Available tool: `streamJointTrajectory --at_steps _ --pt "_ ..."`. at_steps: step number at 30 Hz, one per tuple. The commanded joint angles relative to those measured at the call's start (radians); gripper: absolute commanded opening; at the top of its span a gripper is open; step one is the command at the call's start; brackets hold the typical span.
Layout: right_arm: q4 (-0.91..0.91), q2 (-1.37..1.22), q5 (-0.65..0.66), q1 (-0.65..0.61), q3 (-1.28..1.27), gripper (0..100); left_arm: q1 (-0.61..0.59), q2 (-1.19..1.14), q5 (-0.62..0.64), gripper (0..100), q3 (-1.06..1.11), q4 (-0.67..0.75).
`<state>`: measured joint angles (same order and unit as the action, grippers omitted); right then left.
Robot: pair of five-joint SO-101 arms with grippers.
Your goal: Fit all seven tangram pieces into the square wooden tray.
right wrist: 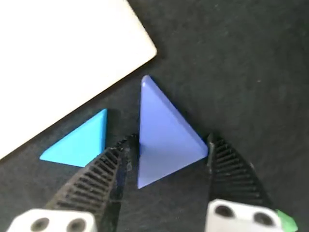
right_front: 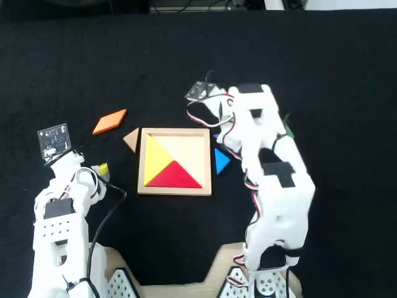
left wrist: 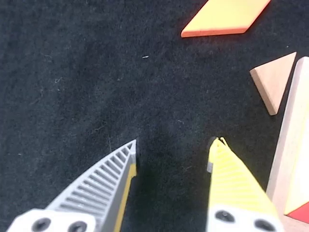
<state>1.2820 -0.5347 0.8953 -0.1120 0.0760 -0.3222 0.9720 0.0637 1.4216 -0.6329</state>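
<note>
**Taking hold of a thin violet triangle**

Find the violet triangle (right wrist: 164, 135) flat on the black counter (right_front: 310, 62), just beside the light blue triangle (right wrist: 79, 142) and near a corner of the square wooden tray (right_front: 174, 193). Note the right jaws spread wide around it, one tip at a straight edge, the other at the opposite corner; impossible to tell whether touching or not. Note the left jaws also wide apart, holding nothing, above bare counter near the plain wooden triangle (left wrist: 275, 79) and the orange parallelogram (left wrist: 227, 17). Inside the tray, see the yellow triangle (right_front: 155, 160) and the red triangle (right_front: 175, 178) seated side by side.

Expect a light, stiff and thin piece, probably smooth painted wood, so more likely to slide or rotate on the counter than to bend. Avoid pinching an edge against a sharp corner: risk of twisting out. Better to close across two flatter sides, low to the counter, with gentle force. Little fear of breaking.
</note>
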Motion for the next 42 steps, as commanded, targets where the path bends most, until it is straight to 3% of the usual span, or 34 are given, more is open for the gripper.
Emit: streamJointTrajectory --at_steps 1,14,22,32,38,42 --pt "0.023 -0.042 0.015 -0.008 0.122 24.0 0.010 0.012 -0.008 24 -0.005 0.018" --pt "0.025 -0.051 0.023 0.002 0.150 24.0 0.015 0.012 -0.008 24 -0.005 0.018" --pt "0.023 -0.053 0.180 0.008 0.119 24.1 0.013 0.012 -0.008 24 -0.005 0.018" --pt "0.023 -0.048 0.192 0.008 0.120 23.2 0.015 0.012 -0.008 24 -0.005 0.020" --pt "0.017 -0.047 0.192 0.006 0.128 3.4 0.016 0.012 -0.008 24 -0.005 0.020" --pt "0.025 -0.047 0.187 0.009 0.150 2.0 0.016 0.012 -0.008 24 -0.005 0.020"
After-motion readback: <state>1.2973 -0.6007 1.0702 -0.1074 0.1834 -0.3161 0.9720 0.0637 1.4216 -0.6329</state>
